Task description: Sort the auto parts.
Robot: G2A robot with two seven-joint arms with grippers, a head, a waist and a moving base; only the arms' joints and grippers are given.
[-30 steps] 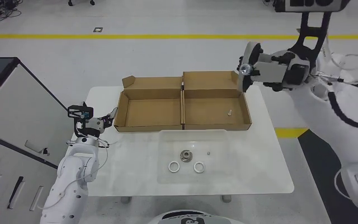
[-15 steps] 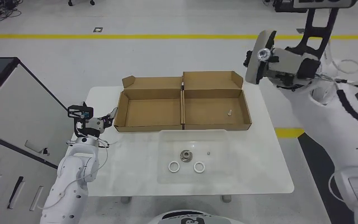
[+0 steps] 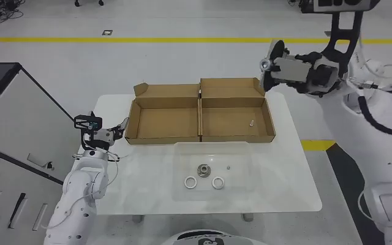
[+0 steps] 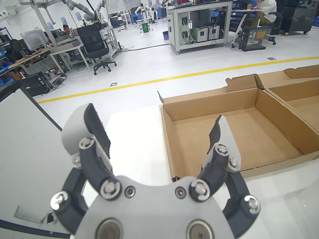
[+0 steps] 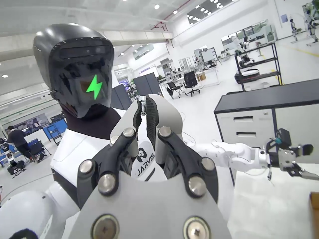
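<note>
Right gripper [image 3: 267,63] has swung around in the last second. It was tipped down over the far right corner of the right box [image 3: 226,125], then lifted and rolled outward. Now it's back near that corner, up in the air and turned sideways, with its wrist camera facing the robot's head. Nothing was released: the jaws are pinched nearly closed on a small bolt [image 5: 142,105]. Read this as a re-orient mid-carry, not a drop, so the part isn't sorted yet. The left arm hasn't moved.

Bolt: short, bright metal, threaded. It's held at the very tips of the jaws, one end poking past them. That's a thin grip, so my guess is it could twist or slip if you roll the wrist fast.

A similar bolt [image 3: 251,122] already lies on the floor of the right box, so this one likely goes there too. The left box [image 3: 164,122] sits right alongside.

Left gripper [image 4: 154,116] is at the left edge of the surface [image 3: 147,184], just beside the left box, jaws wide, holding nothing.

Left in the clear tray [image 3: 240,187] at the near side: a flanged hub [image 3: 202,168], two white rings [image 3: 191,182], and a tiny piece [image 3: 228,165] I can't identify.
</note>
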